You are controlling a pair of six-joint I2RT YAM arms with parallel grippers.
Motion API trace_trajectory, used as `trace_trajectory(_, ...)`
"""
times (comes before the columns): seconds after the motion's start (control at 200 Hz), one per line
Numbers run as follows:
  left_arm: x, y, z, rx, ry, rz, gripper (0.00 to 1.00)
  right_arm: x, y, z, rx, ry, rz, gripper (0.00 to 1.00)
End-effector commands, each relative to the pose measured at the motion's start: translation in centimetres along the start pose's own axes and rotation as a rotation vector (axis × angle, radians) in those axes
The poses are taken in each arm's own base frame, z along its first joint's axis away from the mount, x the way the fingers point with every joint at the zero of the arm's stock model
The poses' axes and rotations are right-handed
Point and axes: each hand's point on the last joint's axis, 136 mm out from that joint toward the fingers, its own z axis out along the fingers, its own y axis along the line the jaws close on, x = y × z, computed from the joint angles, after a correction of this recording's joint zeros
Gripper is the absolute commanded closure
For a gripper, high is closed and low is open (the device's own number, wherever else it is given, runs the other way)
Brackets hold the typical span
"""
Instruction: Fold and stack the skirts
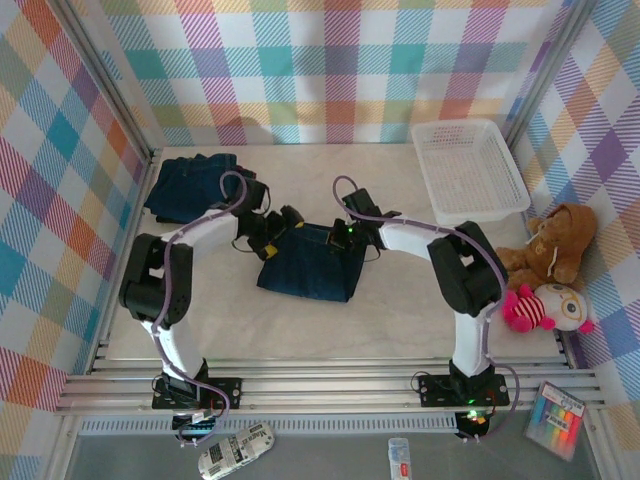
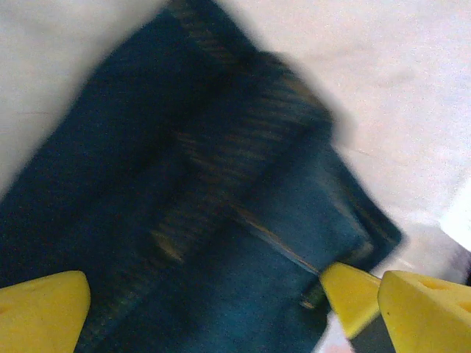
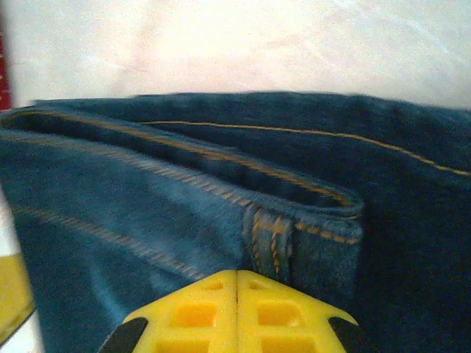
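Note:
A folded dark blue denim skirt [image 1: 310,265] lies in the middle of the table, and both grippers are at its far edge. My left gripper [image 1: 289,223] hovers over its far left corner, jaws wide open. In the left wrist view the yellow fingers [image 2: 352,297] straddle the blurred denim skirt [image 2: 221,220] with nothing between them. My right gripper [image 1: 342,234] is at the far right corner. Its yellow fingertips [image 3: 237,305] are pressed together, just short of the skirt's stitched waistband [image 3: 294,235], gripping no cloth. More dark denim skirts [image 1: 195,185] are piled at the back left.
A white mesh basket [image 1: 468,170] stands at the back right. A brown teddy bear [image 1: 555,245] and a pink and white soft toy [image 1: 545,305] sit at the right edge. Checked walls enclose the table on three sides.

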Motion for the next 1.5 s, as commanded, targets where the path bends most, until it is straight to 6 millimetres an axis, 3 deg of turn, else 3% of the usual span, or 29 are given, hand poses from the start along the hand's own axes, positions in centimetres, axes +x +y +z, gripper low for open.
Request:
trace_trajectory(0.0, 0.6, 6.0, 3.0, -0.178, -0.022, -0.084, 0.00, 1.2, -5.0, 1.8, 0.157, 0.019, 0.136, 1.00)
trace_trajectory(0.06, 0.9, 7.0, 3.5, -0.202, -0.015, -0.088, 0.00, 1.6, -5.9, 2.0, 0.188, 0.025, 0.146, 1.00)
trace_trajectory(0.14, 0.5, 6.4, 2.6, -0.210, -0.038, -0.056, 0.00, 1.5, -5.3, 1.6, 0.168, 0.021, 0.138, 1.00)
trace_trajectory(0.225, -0.4, 4.1, 0.2, -0.185, -0.084, 0.012, 0.00, 0.9, -3.6, 0.0, 0.123, -0.007, 0.099, 1.00)
trace_trajectory(0.38, -0.3, -2.0, -3.9, -0.056, -0.073, 0.189, 0.00, 0.9, 0.9, -3.7, -0.016, -0.023, -0.027, 0.82)
trace_trajectory(0.47, 1.2, -5.1, -4.7, 0.045, 0.000, 0.237, 0.00, 2.5, 3.2, -5.0, -0.101, 0.031, -0.108, 0.73)
trace_trajectory(0.565, 1.8, -6.9, -3.8, 0.107, 0.062, 0.225, 0.00, 4.8, 4.7, -5.3, -0.190, 0.120, -0.144, 0.65)
trace_trajectory(0.635, 0.7, -5.8, -2.3, 0.024, 0.043, 0.177, 0.00, 6.2, 4.8, -4.8, -0.250, 0.184, -0.129, 0.59)
trace_trajectory(0.675, 0.2, -5.6, -1.3, 0.005, 0.048, 0.169, 0.00, 7.0, 4.7, -4.5, -0.283, 0.213, -0.115, 0.46)
trace_trajectory(0.735, -0.5, -5.4, 0.4, -0.009, 0.051, 0.151, 0.00, 7.7, 4.6, -4.0, -0.304, 0.253, -0.103, 0.38)
trace_trajectory(0.87, -1.2, -2.6, 4.3, -0.112, 0.069, 0.127, 0.00, 8.4, 2.4, -2.8, -0.215, 0.303, -0.032, 0.35)
trace_trajectory(0.98, -0.7, -1.0, 5.7, -0.170, 0.103, 0.140, 0.00, 8.7, 0.7, -2.1, -0.152, 0.349, 0.038, 0.34)
trace_trajectory(1.08, -1.1, -1.4, 4.2, -0.194, 0.077, 0.178, 0.00, 8.5, 0.9, -2.3, -0.146, 0.346, 0.026, 0.23)
trace_trajectory(1.13, -1.3, -2.6, 2.9, -0.167, 0.057, 0.202, 0.00, 8.2, 1.4, -2.7, -0.157, 0.335, 0.007, 0.10)
trace_trajectory(1.18, -1.1, -4.3, 1.5, -0.122, 0.061, 0.226, 0.00, 7.9, 1.8, -3.1, -0.172, 0.320, -0.014, 0.08)
trace_trajectory(1.2, -1.0, -4.9, 0.9, -0.104, 0.064, 0.236, 0.00, 7.9, 2.0, -3.3, -0.178, 0.315, -0.021, 0.00)
trace_trajectory(1.31, -0.9, -7.1, -2.9, -0.060, 0.030, 0.328, 0.00, 8.1, 0.9, -3.3, -0.138, 0.309, -0.021, 0.01)
trace_trajectory(1.4, -1.6, -6.0, -5.4, -0.123, -0.022, 0.462, 0.00, 8.7, -0.7, -2.7, -0.069, 0.330, 0.027, 0.01)
trace_trajectory(1.495, -1.5, -3.5, -6.4, -0.160, 0.044, 0.591, 0.00, 9.2, -2.3, -2.1, -0.002, 0.365, 0.086, 0.01)
